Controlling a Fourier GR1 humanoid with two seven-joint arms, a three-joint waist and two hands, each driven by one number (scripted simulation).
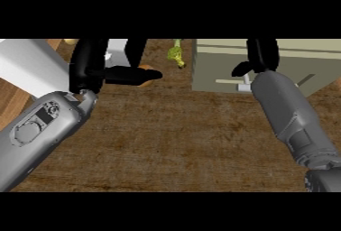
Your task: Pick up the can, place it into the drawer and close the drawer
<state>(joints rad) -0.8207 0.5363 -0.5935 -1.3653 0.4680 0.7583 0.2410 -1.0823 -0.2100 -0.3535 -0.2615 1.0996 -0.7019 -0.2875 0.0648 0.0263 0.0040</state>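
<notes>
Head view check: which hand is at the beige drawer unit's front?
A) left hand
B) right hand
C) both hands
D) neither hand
B: the black right hand reaches over the beige drawer unit at the upper right, near its pale bar handle, while the black left hand is at the upper left beside a small orange-brown round object, well apart from the unit.
</notes>
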